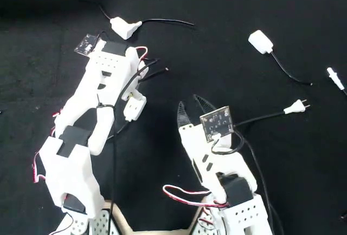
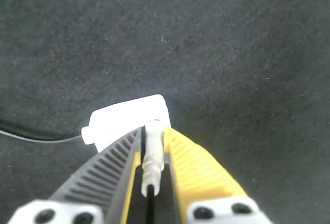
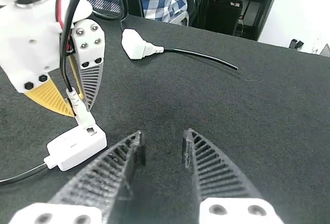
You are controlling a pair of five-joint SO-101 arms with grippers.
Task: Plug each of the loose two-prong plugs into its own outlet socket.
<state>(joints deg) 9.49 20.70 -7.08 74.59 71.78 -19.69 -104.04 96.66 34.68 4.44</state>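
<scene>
Left wrist view: L tool [image 2: 152, 134] clamped on plug [image 2: 153, 158], prongs hidden at socket [image 2: 122, 118]; R tool [image 3: 163, 141] apart.

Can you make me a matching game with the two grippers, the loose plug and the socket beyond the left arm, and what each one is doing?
1 left gripper
2 right gripper
3 loose plug
4 far socket

A open, holding nothing
B lying alone on the table
C already has a cable plugged in
D shut on a white plug at the near socket

Pairs: 1-D, 2-A, 3-B, 4-C.
</scene>
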